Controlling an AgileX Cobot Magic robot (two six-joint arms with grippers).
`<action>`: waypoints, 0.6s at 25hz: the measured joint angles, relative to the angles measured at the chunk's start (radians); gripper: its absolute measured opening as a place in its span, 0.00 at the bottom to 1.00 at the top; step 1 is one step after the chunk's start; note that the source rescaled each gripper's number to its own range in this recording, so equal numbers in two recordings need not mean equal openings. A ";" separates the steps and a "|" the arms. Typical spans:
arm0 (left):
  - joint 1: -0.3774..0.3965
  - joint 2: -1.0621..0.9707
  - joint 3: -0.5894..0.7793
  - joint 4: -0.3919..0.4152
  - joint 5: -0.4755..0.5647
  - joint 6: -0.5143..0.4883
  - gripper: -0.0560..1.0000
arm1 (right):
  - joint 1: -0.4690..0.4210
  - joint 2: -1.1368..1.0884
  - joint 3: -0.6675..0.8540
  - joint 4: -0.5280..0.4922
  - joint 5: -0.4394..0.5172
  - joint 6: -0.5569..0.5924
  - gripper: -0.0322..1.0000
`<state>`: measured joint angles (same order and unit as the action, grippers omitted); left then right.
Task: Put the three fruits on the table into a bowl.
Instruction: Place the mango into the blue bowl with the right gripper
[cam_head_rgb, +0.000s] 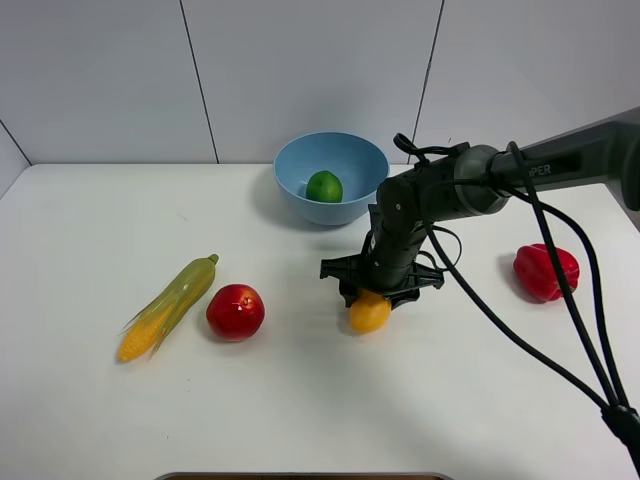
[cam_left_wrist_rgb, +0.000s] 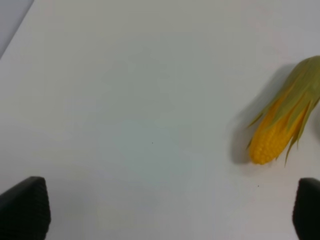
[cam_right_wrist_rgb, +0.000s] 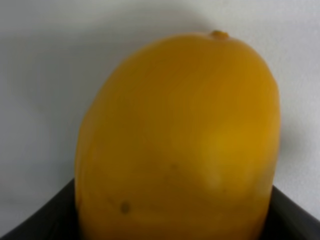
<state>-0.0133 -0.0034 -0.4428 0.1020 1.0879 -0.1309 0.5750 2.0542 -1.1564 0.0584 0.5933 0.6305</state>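
The light-blue bowl (cam_head_rgb: 296, 203) stands at the back middle of the white table (cam_head_rgb: 90, 220) with the green lime (cam_head_rgb: 324, 186) inside it. The red apple (cam_head_rgb: 235, 312) lies on the table left of centre. My right gripper (cam_head_rgb: 376, 292) points down at the table's middle and is shut on the yellow-orange mango (cam_head_rgb: 369, 313). In the right wrist view the mango (cam_right_wrist_rgb: 175, 140) fills the picture between the dark fingers (cam_right_wrist_rgb: 35, 222). My left gripper (cam_left_wrist_rgb: 170, 215) is open and empty over bare table; it does not show in the exterior view.
A green-husked corn cob (cam_head_rgb: 170, 305) lies left of the apple and also shows in the left wrist view (cam_left_wrist_rgb: 282, 125). A red bell pepper (cam_head_rgb: 546, 271) sits at the right. The right arm and its cables cross the right side.
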 joint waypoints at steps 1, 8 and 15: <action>0.000 0.000 0.000 0.000 0.000 0.000 1.00 | 0.000 0.000 0.000 0.000 0.000 0.000 0.03; 0.000 0.000 0.000 0.000 0.000 0.001 1.00 | 0.000 0.000 0.000 -0.001 -0.006 -0.018 0.03; 0.000 0.000 0.000 0.000 0.000 0.001 1.00 | 0.000 -0.105 0.000 -0.011 0.006 -0.027 0.03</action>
<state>-0.0133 -0.0034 -0.4428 0.1020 1.0879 -0.1299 0.5750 1.9493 -1.1564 0.0472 0.5988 0.6039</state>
